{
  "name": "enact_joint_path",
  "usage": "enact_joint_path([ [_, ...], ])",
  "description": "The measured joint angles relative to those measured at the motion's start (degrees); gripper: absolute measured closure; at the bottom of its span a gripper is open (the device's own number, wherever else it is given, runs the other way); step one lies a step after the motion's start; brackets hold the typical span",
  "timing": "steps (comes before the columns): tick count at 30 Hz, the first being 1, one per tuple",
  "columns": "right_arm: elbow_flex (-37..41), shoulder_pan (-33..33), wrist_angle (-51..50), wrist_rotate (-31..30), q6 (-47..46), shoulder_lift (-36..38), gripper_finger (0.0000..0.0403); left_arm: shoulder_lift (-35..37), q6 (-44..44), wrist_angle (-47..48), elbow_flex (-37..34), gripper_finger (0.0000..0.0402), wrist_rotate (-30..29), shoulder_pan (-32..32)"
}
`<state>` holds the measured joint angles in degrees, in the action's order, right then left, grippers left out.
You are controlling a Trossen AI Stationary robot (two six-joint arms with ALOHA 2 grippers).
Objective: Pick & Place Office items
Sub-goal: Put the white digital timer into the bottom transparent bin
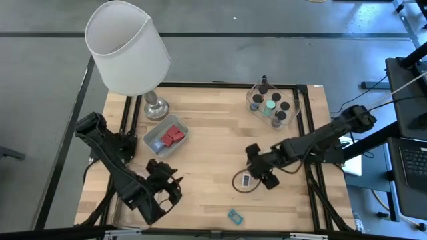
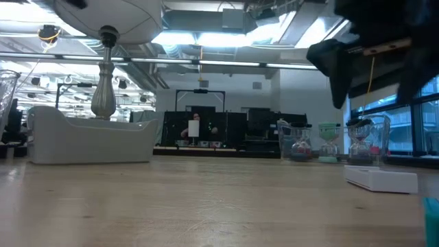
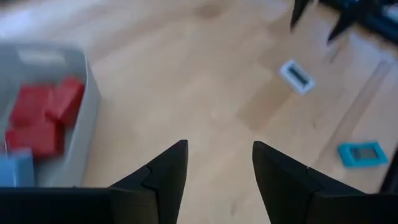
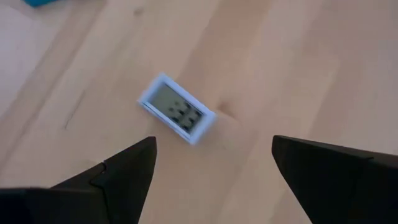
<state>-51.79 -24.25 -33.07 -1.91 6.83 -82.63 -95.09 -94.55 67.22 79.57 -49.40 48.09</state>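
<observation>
The small white piece with a grey display (image 1: 245,179) lies flat on the bare wood of the counter (image 1: 213,160), toward the right side, and in the right wrist view (image 4: 176,116) it sits just ahead of the gap between that arm's fingers. The right pincer (image 1: 257,175) hovers right over it with its jaws spread wide and nothing in them; none of the views show it touching the piece. A small teal piece (image 1: 234,216) lies alone near the front edge of the counter, apart from the white one.

The red blocks (image 1: 173,135) are piled in a grey tray (image 1: 155,139) on the left half of the counter, with a pale blue bit next to them in the same tray. The dark round caps (image 1: 275,97) and a green disc (image 1: 270,104) sit in a clear tray (image 1: 298,107) at the back right.

The left pincer (image 1: 168,181) hangs over open wood just in front of the tray of red blocks, jaws partly open and empty. A lamp with a white shade (image 1: 127,47) stands at the back left, right behind that tray.
</observation>
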Motion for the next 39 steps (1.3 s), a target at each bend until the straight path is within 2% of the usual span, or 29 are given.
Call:
enact_joint_path([
  [4, 3.6, -1.9, 8.4, 1.5, 0.9, 0.0, 0.0081, 0.0, 0.7, 0.0, 0.0, 0.0226, -4.9, -0.7],
  [9, 7.0, -2.7, 16.2, 2.3, 5.2, 0.0, 0.0081, 0.0, 0.7, -0.2, 0.0, 0.0224, -6.6, -1.8],
  [14, 8.4, -2.7, 18.6, 7.2, 6.7, -1.5, 0.0081, 0.0, 0.8, -1.6, 0.0, 0.0227, -6.7, -3.3],
  [22, 8.5, -2.1, 21.6, 6.8, 17.5, -9.2, 0.0081, 0.0, 0.9, -2.2, 0.0, 0.0225, -6.6, -5.4],
  [28, 8.2, 0.1, 23.8, 7.1, 22.1, -14.0, 0.0081, 0.0, 3.7, -3.4, 0.0, 0.0228, -6.6, -6.0],
  [31, 8.2, 1.3, 24.5, 8.8, 20.2, -14.9, 0.0082, 0.0, 3.9, -3.4, 0.0, 0.0227, -6.6, -6.0],
  [34, 8.3, 2.9, 24.9, 12.2, 13.1, -15.1, 0.0092, 0.0, 3.9, -3.4, 0.0, 0.0226, -6.6, -6.0],
  [39, 8.3, 4.7, 25.9, 15.2, 2.5, -15.3, 0.0137, 0.0, 4.2, -3.4, 0.0, 0.0228, -6.6, -6.0],
])
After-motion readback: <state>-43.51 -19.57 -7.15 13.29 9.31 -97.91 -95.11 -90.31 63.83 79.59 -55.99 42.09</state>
